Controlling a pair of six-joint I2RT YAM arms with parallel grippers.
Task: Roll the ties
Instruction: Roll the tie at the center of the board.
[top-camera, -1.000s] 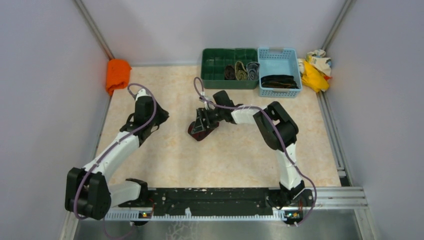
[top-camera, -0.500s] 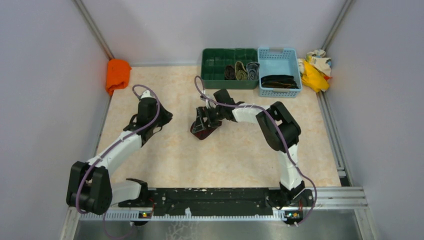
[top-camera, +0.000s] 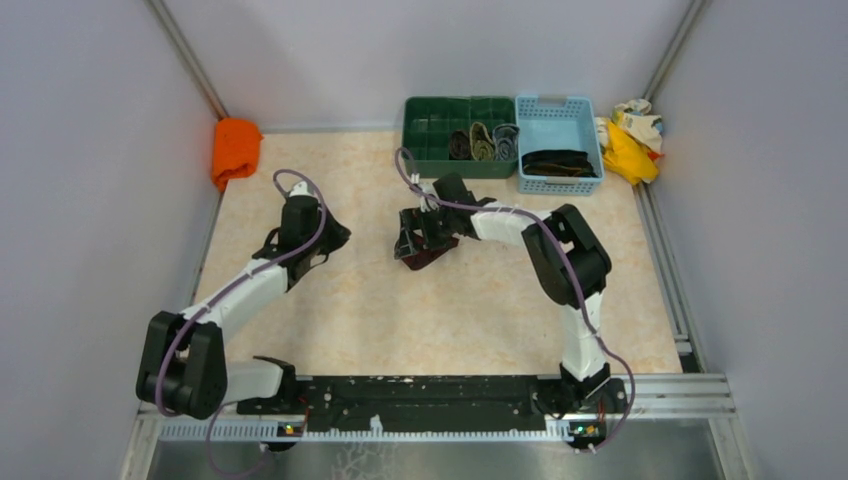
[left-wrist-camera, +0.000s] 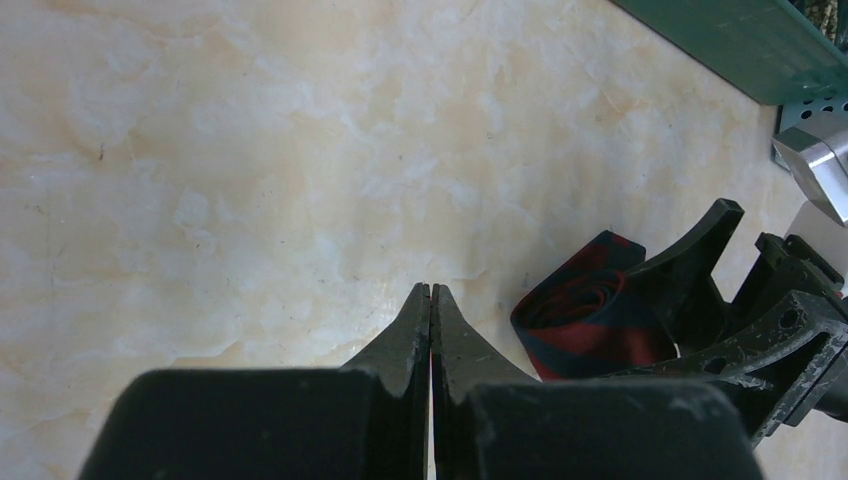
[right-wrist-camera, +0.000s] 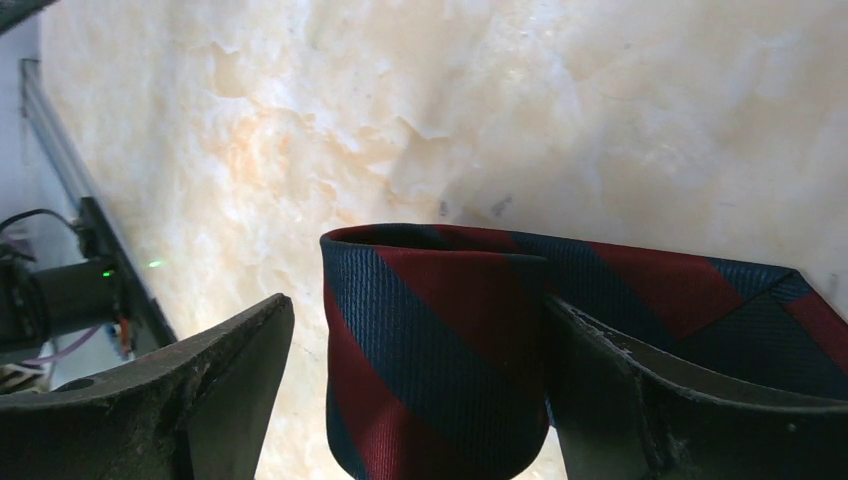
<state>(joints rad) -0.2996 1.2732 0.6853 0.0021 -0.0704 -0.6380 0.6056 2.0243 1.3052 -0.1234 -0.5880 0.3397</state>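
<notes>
Tie (right-wrist-camera: 440, 340), red-navy, rolled, sits between right gripper (right-wrist-camera: 415, 320) fingers, spread apart, one clear of it. Left gripper (left-wrist-camera: 430, 297) near tie, fingers together, empty.

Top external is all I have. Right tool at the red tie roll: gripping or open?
Observer: Open. Right wrist view: the right tool stands wide, with a gap between one finger and the tie.
Operator: Roll tight?
Observer: Left wrist view shows its end coiled, layers together.
Operator: Left tool?
Observer: Shut on nothing, clear of the roll.
</notes>
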